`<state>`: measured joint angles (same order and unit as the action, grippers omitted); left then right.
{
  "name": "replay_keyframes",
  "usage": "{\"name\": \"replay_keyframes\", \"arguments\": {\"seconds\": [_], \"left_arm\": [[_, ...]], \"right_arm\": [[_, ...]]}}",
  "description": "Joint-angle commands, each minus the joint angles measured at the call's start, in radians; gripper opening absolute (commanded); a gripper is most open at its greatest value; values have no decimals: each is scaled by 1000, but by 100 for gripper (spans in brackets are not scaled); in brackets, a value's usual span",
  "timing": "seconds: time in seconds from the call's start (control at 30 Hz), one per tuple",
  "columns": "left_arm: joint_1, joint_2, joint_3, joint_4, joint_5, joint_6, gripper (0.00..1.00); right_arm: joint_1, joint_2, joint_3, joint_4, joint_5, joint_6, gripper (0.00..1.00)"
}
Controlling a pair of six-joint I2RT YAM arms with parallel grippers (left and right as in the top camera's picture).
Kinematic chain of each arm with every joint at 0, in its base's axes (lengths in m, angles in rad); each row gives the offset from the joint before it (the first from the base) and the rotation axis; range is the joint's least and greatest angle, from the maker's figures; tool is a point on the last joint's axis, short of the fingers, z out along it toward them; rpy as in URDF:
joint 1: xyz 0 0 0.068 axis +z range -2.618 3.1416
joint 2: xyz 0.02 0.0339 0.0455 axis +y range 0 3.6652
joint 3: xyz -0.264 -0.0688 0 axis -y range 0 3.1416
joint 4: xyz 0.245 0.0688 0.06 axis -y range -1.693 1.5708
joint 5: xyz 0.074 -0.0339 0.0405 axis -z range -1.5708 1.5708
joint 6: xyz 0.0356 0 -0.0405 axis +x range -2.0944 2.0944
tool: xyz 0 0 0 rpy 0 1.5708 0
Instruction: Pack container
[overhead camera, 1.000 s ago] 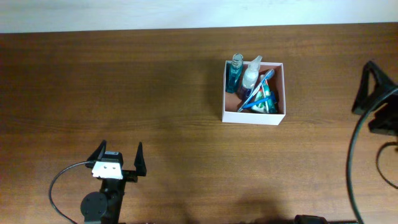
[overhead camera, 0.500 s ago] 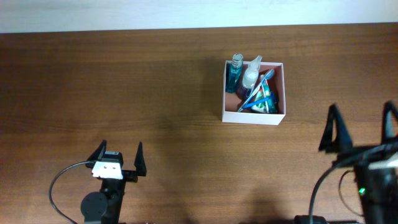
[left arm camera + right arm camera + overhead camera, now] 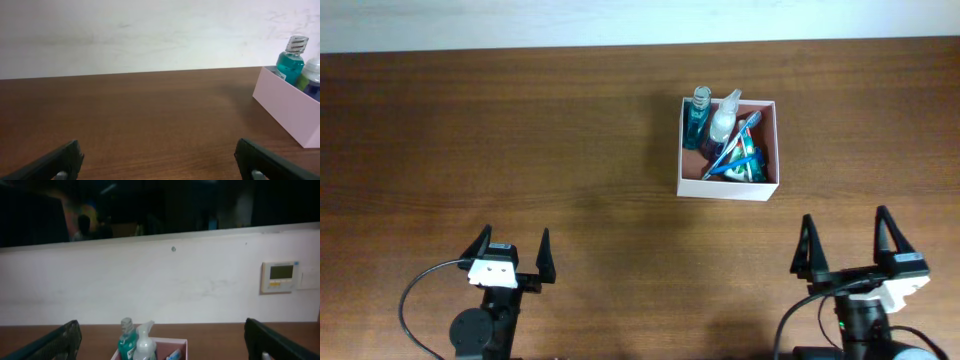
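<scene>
The container (image 3: 683, 150) is a square white-walled box with a pinkish inside, standing right of the table's middle. It holds a teal bottle (image 3: 698, 112), a clear spray bottle (image 3: 722, 120), a blue toothbrush (image 3: 728, 155) and a green packet (image 3: 750, 165). The left wrist view catches the container's wall (image 3: 285, 110) at far right. The right wrist view sees its far rim (image 3: 170, 341) and both bottles straight ahead. My left gripper (image 3: 511, 254) is open near the front left edge, with nothing between its fingers. Near the front edge, below the box, my right gripper (image 3: 847, 243) is open and holds nothing.
Bare brown wood table (image 3: 520, 140) spreads all around the container. A white wall (image 3: 160, 280) runs behind the table's far edge, with a small thermostat panel (image 3: 281, 276) on it.
The right arm swung in from the right edge to the front of the table, below the container, its jaws staying open. The left arm and the container have not moved.
</scene>
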<state>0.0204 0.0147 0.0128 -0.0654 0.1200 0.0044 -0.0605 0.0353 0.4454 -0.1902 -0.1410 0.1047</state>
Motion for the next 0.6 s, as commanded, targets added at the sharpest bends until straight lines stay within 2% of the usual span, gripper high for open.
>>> {"name": "replay_keyframes", "arguments": {"seconds": [0.0, 0.33, 0.57], "left_arm": [[6, -10, -4, -3, 14, 16, 99], [6, -10, -4, -3, 14, 16, 99], [6, -10, -4, -3, 14, 16, 99]], "right_arm": [[11, -31, -80, 51, -10, 1, 99], [10, -32, -222, 114, 30, 0, 99], [11, -32, -339, 258, 32, 1, 99]]}}
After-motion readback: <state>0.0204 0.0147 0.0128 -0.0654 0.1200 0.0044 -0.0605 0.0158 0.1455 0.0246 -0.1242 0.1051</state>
